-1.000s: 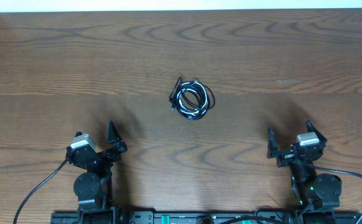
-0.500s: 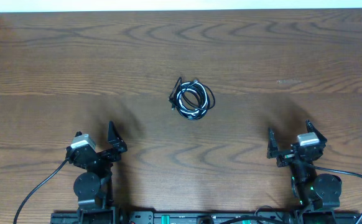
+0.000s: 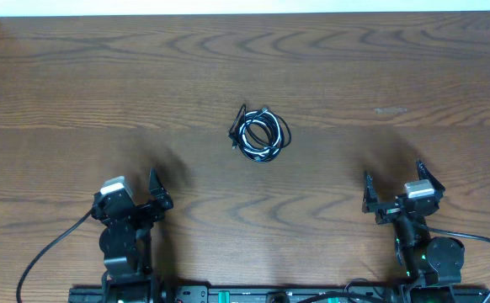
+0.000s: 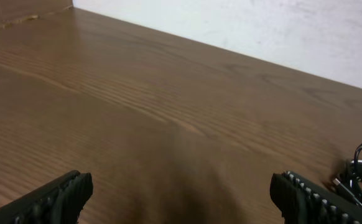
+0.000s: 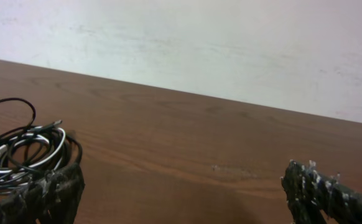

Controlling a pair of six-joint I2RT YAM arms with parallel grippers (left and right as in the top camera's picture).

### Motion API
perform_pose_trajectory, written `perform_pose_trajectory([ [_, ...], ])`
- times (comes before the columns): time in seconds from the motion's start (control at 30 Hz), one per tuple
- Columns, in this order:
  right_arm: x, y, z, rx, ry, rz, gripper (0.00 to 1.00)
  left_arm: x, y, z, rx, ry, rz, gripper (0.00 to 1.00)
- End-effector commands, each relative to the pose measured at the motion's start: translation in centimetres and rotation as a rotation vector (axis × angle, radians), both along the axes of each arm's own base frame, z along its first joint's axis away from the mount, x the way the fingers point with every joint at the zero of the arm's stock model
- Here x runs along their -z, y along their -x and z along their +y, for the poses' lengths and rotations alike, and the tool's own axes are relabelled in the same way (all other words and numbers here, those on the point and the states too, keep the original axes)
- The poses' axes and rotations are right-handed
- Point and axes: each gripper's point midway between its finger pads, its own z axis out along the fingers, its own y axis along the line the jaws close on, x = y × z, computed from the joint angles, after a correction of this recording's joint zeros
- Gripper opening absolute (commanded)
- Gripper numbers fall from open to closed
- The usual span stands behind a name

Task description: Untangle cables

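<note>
We see the cables (image 3: 259, 135) lying as a small coiled tangle of black and whitish cord near the middle of the table (image 3: 413, 67), well apart from both arms. Bare wood surrounds the bundle on every side. It runs wide to the far edge, where a white wall (image 3: 228, 7) meets the tabletop, and to the left edge at the upper corner. The left gripper (image 3: 134, 198) sits near the front edge, left of the tangle, its fingers spread wide and empty. The right gripper (image 3: 392, 189) sits near the front edge on the other side, its fingers also wide and empty. In the left wrist view, the tangle peeks in at the right border.
</note>
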Motion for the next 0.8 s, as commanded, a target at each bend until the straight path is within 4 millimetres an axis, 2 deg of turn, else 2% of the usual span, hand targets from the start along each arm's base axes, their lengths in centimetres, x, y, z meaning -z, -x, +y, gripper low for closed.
perform_pose_trajectory([
  [0.0, -0.7, 0.1, -0.2, 0.006, 0.008, -0.020, 0.99, -2.5, -0.2, 0.2, -0.005, -0.029, -0.019, 0.98],
  [0.2, -1.7, 0.2, -0.2, 0.005, 0.007, -0.041, 0.99, -3.6, -0.9, 0.3, -0.004, -0.026, 0.012, 0.98],
  [0.47, -3.6, 0.5, -0.2, 0.006, 0.005, -0.078, 0.99, -6.1, -1.7, 0.3, -0.003, -0.028, 0.042, 0.98],
  [0.77, -6.2, 0.4, -0.3, 0.010, 0.006, -0.074, 0.99, -8.3, -1.8, 0.3, 0.028, -0.108, 0.127, 0.98],
])
